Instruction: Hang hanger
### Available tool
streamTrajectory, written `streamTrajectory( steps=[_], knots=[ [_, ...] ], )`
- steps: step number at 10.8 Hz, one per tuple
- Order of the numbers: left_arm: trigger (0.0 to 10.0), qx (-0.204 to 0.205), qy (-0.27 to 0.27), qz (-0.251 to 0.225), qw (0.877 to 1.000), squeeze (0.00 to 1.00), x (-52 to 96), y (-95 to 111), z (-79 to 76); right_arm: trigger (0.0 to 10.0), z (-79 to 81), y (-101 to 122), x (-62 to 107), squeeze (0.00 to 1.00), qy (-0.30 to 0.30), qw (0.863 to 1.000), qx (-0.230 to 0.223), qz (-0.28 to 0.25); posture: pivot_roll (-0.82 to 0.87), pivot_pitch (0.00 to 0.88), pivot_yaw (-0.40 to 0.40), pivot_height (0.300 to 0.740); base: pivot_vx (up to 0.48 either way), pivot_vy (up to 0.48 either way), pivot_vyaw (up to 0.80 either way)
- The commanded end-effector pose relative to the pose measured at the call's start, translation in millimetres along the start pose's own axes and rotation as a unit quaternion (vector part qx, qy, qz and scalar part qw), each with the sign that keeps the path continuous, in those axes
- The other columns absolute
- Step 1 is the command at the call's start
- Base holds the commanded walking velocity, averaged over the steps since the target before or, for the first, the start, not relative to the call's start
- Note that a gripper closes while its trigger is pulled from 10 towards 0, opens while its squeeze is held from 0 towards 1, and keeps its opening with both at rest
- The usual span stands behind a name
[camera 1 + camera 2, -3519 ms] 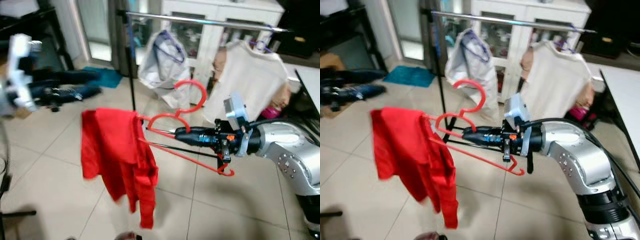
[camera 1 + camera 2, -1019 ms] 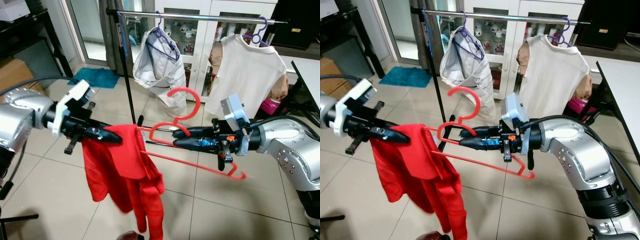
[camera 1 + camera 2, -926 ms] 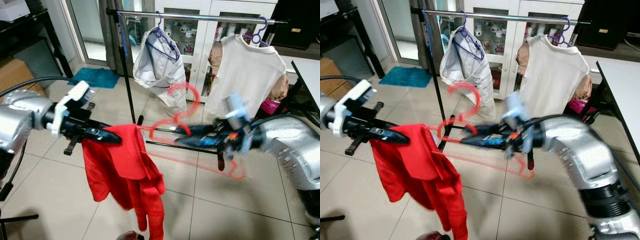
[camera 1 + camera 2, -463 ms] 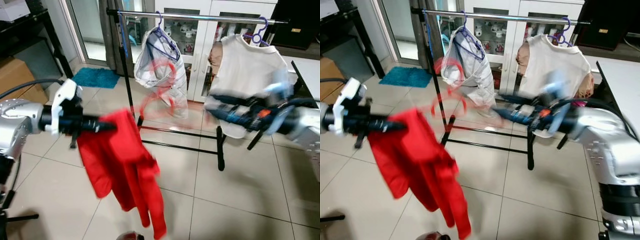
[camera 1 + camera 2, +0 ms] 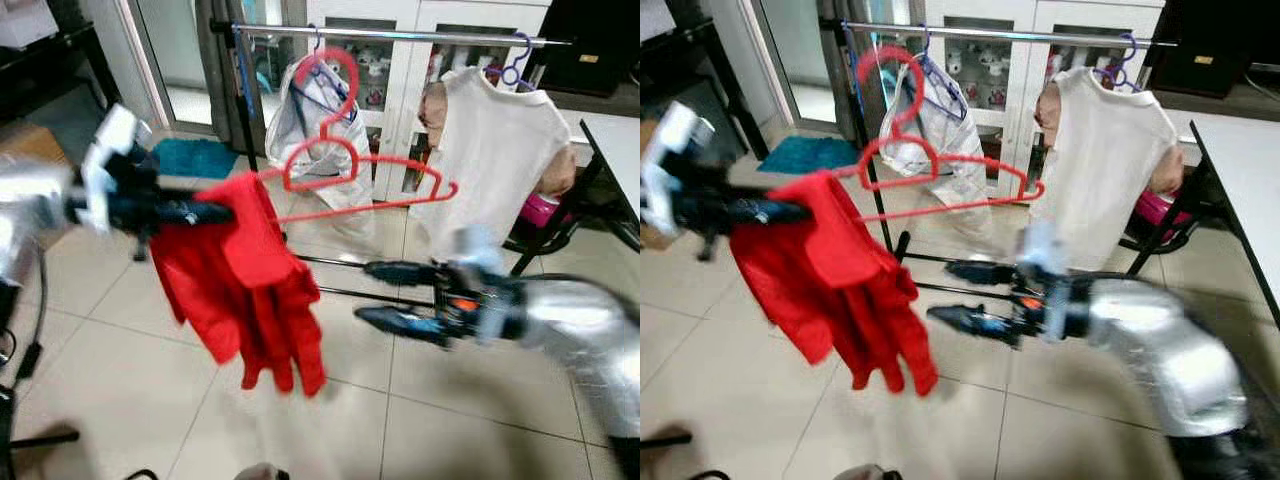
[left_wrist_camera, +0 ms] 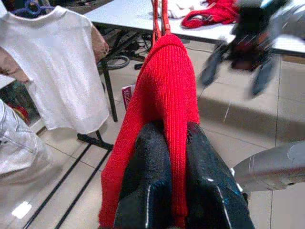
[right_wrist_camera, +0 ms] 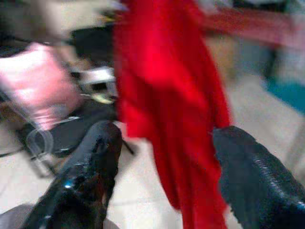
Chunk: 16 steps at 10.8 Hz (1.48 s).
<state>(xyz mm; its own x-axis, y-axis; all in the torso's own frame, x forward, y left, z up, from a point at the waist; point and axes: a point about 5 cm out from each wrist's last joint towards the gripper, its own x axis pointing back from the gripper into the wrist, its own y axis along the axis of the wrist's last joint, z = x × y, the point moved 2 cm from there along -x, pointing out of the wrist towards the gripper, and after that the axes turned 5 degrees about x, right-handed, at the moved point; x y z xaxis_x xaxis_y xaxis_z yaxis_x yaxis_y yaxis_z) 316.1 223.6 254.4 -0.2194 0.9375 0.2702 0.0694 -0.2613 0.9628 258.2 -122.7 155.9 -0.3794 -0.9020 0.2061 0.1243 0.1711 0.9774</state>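
Observation:
A red hanger [image 5: 352,160] floats tilted in front of the clothes rail [image 5: 420,35], its hook [image 5: 338,66] just under the bar; I cannot tell if it touches. A red knit garment [image 5: 243,270] droops from the hanger's left end. My left gripper [image 5: 222,212] is shut on the garment's shoulder, and in the left wrist view its fingers [image 6: 151,157] pinch the red knit [image 6: 167,86]. Low and blurred, my right gripper [image 5: 362,290] is open, apart from the hanger. In the right wrist view its spread fingers [image 7: 97,148] face the garment [image 7: 162,86].
On the rail hang a white t-shirt [image 5: 500,140] on a purple hanger and a pale garment [image 5: 305,120]. The rack's black upright [image 5: 245,100] and floor bar stand behind the hanger. A white table [image 5: 620,135] lies at the right, a teal mat [image 5: 200,155] on the tiled floor.
My right gripper has let go of the hanger, opened and dropped lower. My left gripper has moved the garment, and the hanger has swung up towards the rail.

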Motion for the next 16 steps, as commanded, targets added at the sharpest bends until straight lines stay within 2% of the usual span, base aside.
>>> streamTrajectory(
  steps=[1, 2, 3, 5, 6, 7, 8, 9, 10, 13, 16],
  knots=[
    [0.0, -0.029, -0.009, -0.012, 0.999, 0.00, 5.0, 20.7, -3.7, 10.0, -9.0, -16.8, -6.1, 1.00, -0.048, 0.997, -0.035, 0.038, -0.09, 0.000, 0.108, 0.740, 0.000, 0.000, 0.00],
    [0.0, -0.033, -0.018, -0.009, 0.999, 0.00, 1.8, 25.1, -6.9, 10.0, -18.4, -34.6, -18.3, 1.00, -0.100, 0.989, -0.084, 0.064, -0.09, 0.000, 0.113, 0.740, 0.000, 0.000, 0.00],
    [0.0, -0.034, -0.030, -0.002, 0.999, 0.00, -3.4, 24.6, -11.1, 10.0, -30.7, -51.1, -29.7, 1.00, -0.158, 0.970, -0.164, 0.082, -0.09, 0.000, 0.114, 0.740, 0.000, 0.000, 0.00],
    [0.0, -0.035, -0.039, 0.005, 0.999, 0.00, -13.1, 21.7, -14.5, 10.0, -46.1, -75.4, -35.6, 1.00, -0.231, 0.922, -0.294, 0.104, -0.09, 0.021, 0.106, 0.740, 0.000, 0.000, 0.00],
    [0.0, -0.034, -0.044, 0.005, 0.998, 0.00, -17.7, 21.0, -16.4, 10.0, -50.4, -80.1, -35.0, 1.00, -0.246, 0.902, -0.341, 0.103, -0.09, 0.027, 0.096, 0.740, 0.000, 0.000, 0.00],
    [0.0, -0.033, -0.045, 0.005, 0.998, 0.00, -18.6, 21.0, -17.0, 10.0, -51.4, -80.4, -35.5, 1.00, -0.246, 0.896, -0.354, 0.105, -0.10, 0.032, 0.096, 0.740, 0.000, 0.000, 0.00],
    [0.0, -0.035, -0.044, 0.006, 0.998, 0.00, -21.8, 19.5, -16.1, 10.0, -47.7, -78.6, -35.9, 0.09, -0.219, 0.891, -0.382, 0.109, -0.11, 0.035, 0.087, 0.740, 0.000, 0.000, 0.00],
    [0.0, -0.039, -0.043, 0.005, 0.998, 0.00, -24.8, 19.0, -15.2, 10.0, -42.5, -76.9, -37.0, 0.00, -0.195, 0.893, -0.389, 0.113, -0.11, 0.035, 0.082, 0.740, 0.000, 0.000, 0.00],
    [0.0, -0.041, -0.044, 0.004, 0.998, 0.00, -26.3, 19.6, -15.1, 10.0, -40.4, -72.9, -38.0, 0.00, -0.180, 0.897, -0.389, 0.109, -0.11, 0.032, 0.080, 0.740, 0.000, 0.000, 0.00],
    [0.0, -0.049, -0.050, 0.014, 0.997, 0.00, -30.0, 19.1, -13.9, 10.0, -30.8, -57.1, -40.0, 0.00, -0.116, 0.923, -0.350, 0.104, -0.11, 0.028, 0.073, 0.740, 0.000, 0.000, 0.00],
    [0.0, -0.052, -0.058, 0.000, 0.997, 0.00, -31.0, 22.1, -13.5, 10.0, -23.9, -71.3, -51.2, 0.00, -0.124, 0.924, -0.334, 0.142, -0.12, 0.033, 0.072, 0.740, 0.000, 0.000, 0.00]
  ],
)
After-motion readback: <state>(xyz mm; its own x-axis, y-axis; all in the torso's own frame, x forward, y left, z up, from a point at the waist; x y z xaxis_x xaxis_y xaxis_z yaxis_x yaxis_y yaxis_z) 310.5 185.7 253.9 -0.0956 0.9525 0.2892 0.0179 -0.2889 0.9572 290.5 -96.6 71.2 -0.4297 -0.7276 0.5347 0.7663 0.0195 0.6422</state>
